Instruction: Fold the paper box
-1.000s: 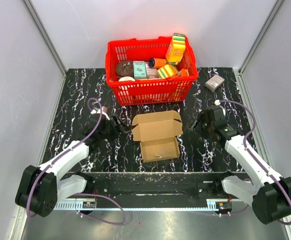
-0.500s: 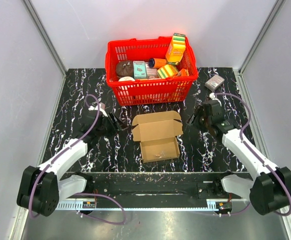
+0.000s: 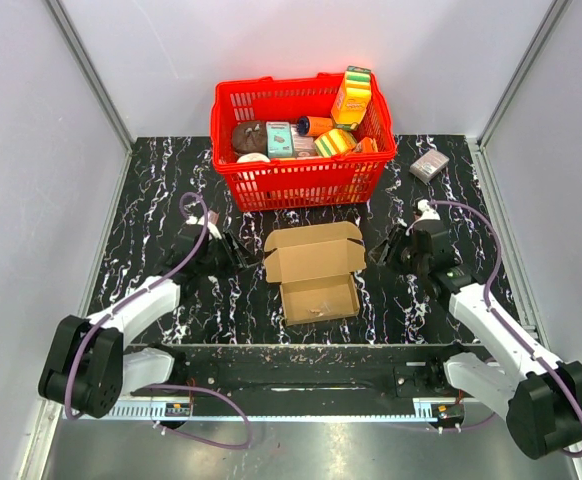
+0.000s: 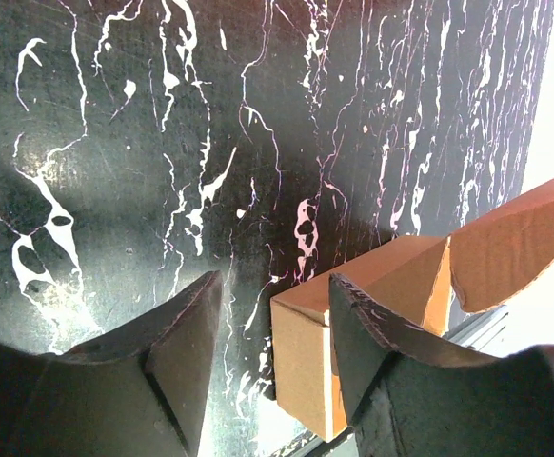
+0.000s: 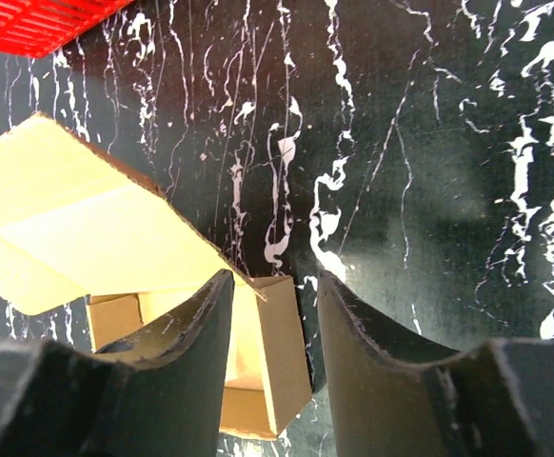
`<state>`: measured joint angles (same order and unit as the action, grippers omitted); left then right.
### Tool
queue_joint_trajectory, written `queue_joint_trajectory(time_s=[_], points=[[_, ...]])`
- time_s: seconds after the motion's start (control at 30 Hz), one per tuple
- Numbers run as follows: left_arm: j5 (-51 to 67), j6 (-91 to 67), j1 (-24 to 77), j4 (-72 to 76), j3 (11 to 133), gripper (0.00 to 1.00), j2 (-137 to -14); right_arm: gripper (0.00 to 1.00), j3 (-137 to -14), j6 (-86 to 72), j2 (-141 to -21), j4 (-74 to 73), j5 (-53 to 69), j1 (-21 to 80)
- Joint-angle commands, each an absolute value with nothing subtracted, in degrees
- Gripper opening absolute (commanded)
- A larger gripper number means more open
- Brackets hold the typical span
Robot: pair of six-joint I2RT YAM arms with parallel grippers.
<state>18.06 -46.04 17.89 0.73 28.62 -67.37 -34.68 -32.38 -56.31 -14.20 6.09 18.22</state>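
Note:
The brown paper box [image 3: 314,270] sits mid-table as an open tray with its lid flap and side tabs standing up at the back. My left gripper [image 3: 237,250] is open just left of the box's back left corner. In the left wrist view the box's left wall [image 4: 310,367] sits between the open fingers [image 4: 184,352]. My right gripper [image 3: 384,250] is open just right of the box. In the right wrist view the box's right wall [image 5: 282,357] and a raised flap [image 5: 87,224] lie between and beyond the fingers [image 5: 372,362]. Neither gripper holds anything.
A red basket [image 3: 301,180] full of printed packages stands right behind the box. A small grey-pink box [image 3: 429,165] lies at the back right. Grey walls enclose the black marbled table [image 3: 151,220] on three sides.
Both arms have shifted slightly beside the box, the right gripper first further back, then forward again. The box has not moved.

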Motion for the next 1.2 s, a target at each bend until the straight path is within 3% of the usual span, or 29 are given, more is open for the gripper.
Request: queue_joint_trajectory(time_s=[0.0,0.17,0.27,0.63,1.17], points=[[20.21,-44.91,17.84,4.57,30.59,0.52,-68.03,0.43,-36.12,-32.17,-55.81,-13.17,-1.21,18.28],[21.09,-44.47,18.1,4.83,31.11,0.49,-68.73,0.17,-39.54,-29.89,-59.49,-17.75,-3.87,18.28],[21.36,-44.3,18.98,5.1,31.81,0.48,-69.52,0.09,-40.25,-28.04,-61.25,-18.46,-2.55,18.28],[21.27,-44.56,22.76,6.42,34.71,0.47,-73.82,0.08,-39.81,-25.05,-66.09,-11.61,4.13,19.24],[21.36,-45.53,24.61,7.47,35.33,0.46,-75.41,0.09,-39.73,-24.61,-65.39,-10.19,0.35,29.0]])
